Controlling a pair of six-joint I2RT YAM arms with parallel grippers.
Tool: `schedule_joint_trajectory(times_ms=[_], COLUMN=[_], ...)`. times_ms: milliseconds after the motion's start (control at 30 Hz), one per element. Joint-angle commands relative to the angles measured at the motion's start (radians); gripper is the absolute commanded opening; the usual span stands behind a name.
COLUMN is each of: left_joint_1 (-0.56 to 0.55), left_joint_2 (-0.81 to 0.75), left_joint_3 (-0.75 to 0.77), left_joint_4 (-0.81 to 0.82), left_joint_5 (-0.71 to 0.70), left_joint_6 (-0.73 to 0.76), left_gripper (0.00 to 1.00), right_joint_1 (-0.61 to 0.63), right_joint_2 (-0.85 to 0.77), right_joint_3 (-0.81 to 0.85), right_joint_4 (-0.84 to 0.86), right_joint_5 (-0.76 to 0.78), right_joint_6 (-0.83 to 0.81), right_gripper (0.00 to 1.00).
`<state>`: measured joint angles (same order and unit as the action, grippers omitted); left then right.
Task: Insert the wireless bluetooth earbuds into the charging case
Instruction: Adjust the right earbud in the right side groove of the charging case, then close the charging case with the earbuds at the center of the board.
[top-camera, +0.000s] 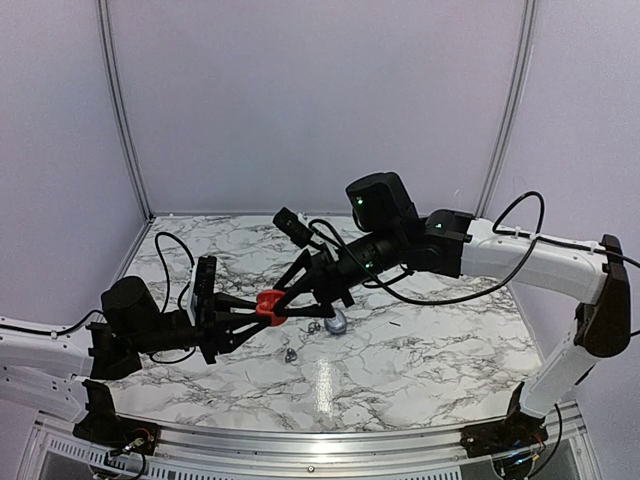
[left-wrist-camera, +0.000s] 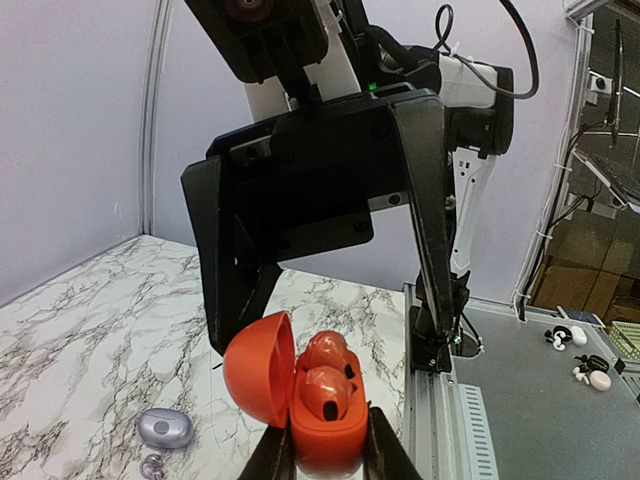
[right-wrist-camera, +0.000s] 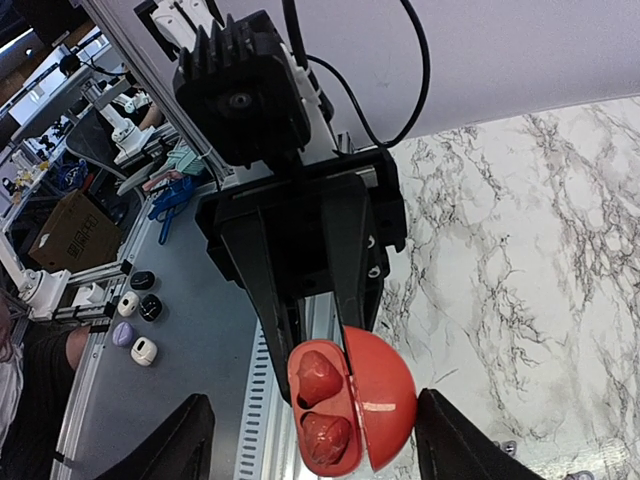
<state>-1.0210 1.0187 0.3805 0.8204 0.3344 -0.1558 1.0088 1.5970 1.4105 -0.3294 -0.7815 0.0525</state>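
Observation:
My left gripper (top-camera: 262, 308) is shut on the base of an open red charging case (top-camera: 268, 304) and holds it above the table. In the left wrist view the case (left-wrist-camera: 325, 425) sits between my fingers with its lid (left-wrist-camera: 255, 370) swung left. Two red earbuds (left-wrist-camera: 328, 352) (left-wrist-camera: 322, 392) lie in its wells; they also show in the right wrist view (right-wrist-camera: 322, 378) (right-wrist-camera: 328, 438). My right gripper (top-camera: 292, 292) is open, its fingers (right-wrist-camera: 180, 445) spread wide on both sides of the case (right-wrist-camera: 345, 410), one against the lid.
A closed silvery-grey case (top-camera: 335, 322) lies on the marble table, also in the left wrist view (left-wrist-camera: 165, 428). Two loose silvery buds (top-camera: 312, 326) (top-camera: 291, 354) lie near it. A metal rail (left-wrist-camera: 440, 420) edges the table. Several small cases (right-wrist-camera: 135, 335) lie off the table.

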Motion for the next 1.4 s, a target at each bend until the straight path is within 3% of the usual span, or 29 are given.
schedule_joint_trajectory(times_ms=[0, 1000, 1367], left_joint_1=[0.007, 0.067, 0.099], left_joint_2=[-0.006, 0.008, -0.002], left_joint_3=[0.031, 0.029, 0.047], left_joint_4=[0.034, 0.028, 0.027], left_joint_5=[-0.053, -0.087, -0.107], left_joint_6=[-0.022, -0.092, -0.157], left_gripper=[0.00, 0.00, 0.00], right_joint_1=[0.024, 0.082, 0.089], right_joint_2=[-0.002, -0.042, -0.003], right_joint_3=[0.045, 0.049, 0.010], right_joint_4=[0.010, -0.095, -0.104], right_joint_5=[-0.063, -0.123, -0.103], right_joint_6=[-0.019, -0.139, -0.147], right_gripper=[0.68, 0.53, 0.38])
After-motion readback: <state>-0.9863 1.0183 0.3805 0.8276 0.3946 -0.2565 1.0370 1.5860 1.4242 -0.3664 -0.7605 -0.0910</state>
